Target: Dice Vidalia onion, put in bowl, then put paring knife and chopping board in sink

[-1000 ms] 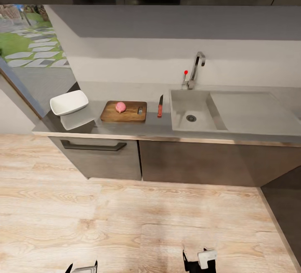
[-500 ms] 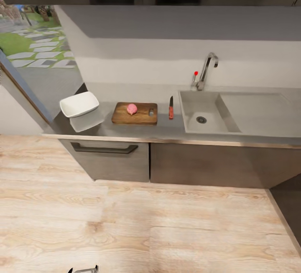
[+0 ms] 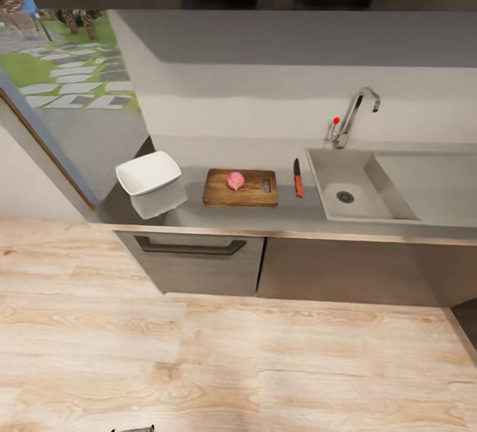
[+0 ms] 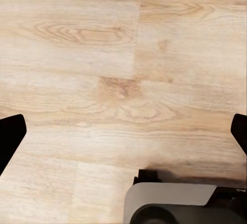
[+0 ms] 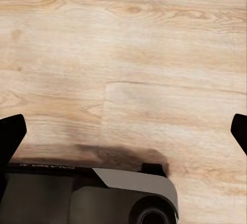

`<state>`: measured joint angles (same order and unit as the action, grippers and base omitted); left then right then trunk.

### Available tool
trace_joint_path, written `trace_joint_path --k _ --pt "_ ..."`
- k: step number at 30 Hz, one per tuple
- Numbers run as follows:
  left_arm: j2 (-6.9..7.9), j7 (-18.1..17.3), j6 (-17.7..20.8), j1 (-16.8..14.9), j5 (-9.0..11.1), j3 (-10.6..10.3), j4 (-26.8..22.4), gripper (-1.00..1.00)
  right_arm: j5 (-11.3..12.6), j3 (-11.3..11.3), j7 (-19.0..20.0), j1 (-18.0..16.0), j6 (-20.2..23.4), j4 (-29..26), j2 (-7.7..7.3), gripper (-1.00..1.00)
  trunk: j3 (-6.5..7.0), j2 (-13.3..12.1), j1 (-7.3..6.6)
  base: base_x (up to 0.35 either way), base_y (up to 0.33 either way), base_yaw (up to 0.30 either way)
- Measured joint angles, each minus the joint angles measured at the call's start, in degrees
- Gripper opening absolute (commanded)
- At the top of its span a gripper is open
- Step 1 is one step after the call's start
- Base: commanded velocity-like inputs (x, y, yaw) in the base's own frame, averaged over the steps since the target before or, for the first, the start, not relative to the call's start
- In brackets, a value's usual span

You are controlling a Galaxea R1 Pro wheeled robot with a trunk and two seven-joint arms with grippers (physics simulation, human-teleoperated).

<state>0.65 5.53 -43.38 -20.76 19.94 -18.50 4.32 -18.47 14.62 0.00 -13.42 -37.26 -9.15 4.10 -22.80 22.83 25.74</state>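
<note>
Shifting view puts counter things more rightward than a second ago, things themselves unmoved | onion [image 3: 235, 180] whole on board [image 3: 241, 187], knife [image 3: 297, 178] beside | left gripper [image 4: 123, 134] and right gripper [image 5: 123, 134] both spread wide, empty over floor [image 3: 265, 366] | dicing not begun.

1. Bare counter [image 3: 218, 216] runs in front of the chopping board [image 3: 248, 193].
2. The paring knife [image 3: 297, 179] lies in the narrow gap between board and sink [image 3: 318, 180].
3. The bowl [image 3: 148, 172] sits apart to the board's left.
</note>
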Motion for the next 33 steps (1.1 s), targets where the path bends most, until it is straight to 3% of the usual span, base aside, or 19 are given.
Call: trace_joint_path --k 7,17,22,24,25,26,29,33 --pt "0.0 0.0 0.1 0.0 0.0 0.0 0.0 1.0 0.0 0.0 0.0 0.0 0.0 0.0 0.0 1.0 0.0 0.0 0.01 0.095 0.192 0.0" --pt "-0.01 0.0 0.1 0.0 0.0 0.0 0.0 1.0 0.0 0.0 -0.1 0.0 0.2 0.0 0.08 1.0 0.0 0.0 0.02 0.009 0.019 0.0" --pt "-0.07 -0.1 0.1 0.0 0.0 0.0 0.1 1.0 0.1 0.4 -1.6 0.0 2.2 -2.7 0.15 1.0 0.01 0.0 0.04 -0.149 0.0 0.0" --pt "-0.08 -0.1 0.1 0.0 0.0 0.0 0.1 1.0 0.1 0.5 -2.6 -0.1 5.8 -6.6 0.2 1.0 0.01 0.0 0.05 -0.297 0.0 0.0" --pt "-0.08 -0.1 0.2 0.0 0.0 0.0 0.1 1.0 0.3 0.5 -3.7 0.0 19.4 -13.3 0.53 1.0 0.0 0.0 0.05 -0.323 0.0 0.0" --pt "-0.09 -0.1 0.2 0.0 0.0 0.0 0.1 1.0 0.3 0.4 -4.0 -0.1 25.4 -23.5 0.63 1.0 0.01 0.0 0.05 -0.325 0.0 0.0" --pt "-0.09 -0.1 0.2 0.0 0.0 0.0 0.1 1.0 0.3 0.5 -4.2 -0.1 36.1 -36.0 1.1 1.0 0.01 0.0 0.05 -0.324 0.0 0.0" --pt "-0.15 -0.1 0.3 0.0 0.0 0.0 0.1 1.0 0.4 0.5 -4.4 -0.1 45.7 -49.3 2.25 1.0 0.01 0.0 0.03 -0.19 0.0 0.0"
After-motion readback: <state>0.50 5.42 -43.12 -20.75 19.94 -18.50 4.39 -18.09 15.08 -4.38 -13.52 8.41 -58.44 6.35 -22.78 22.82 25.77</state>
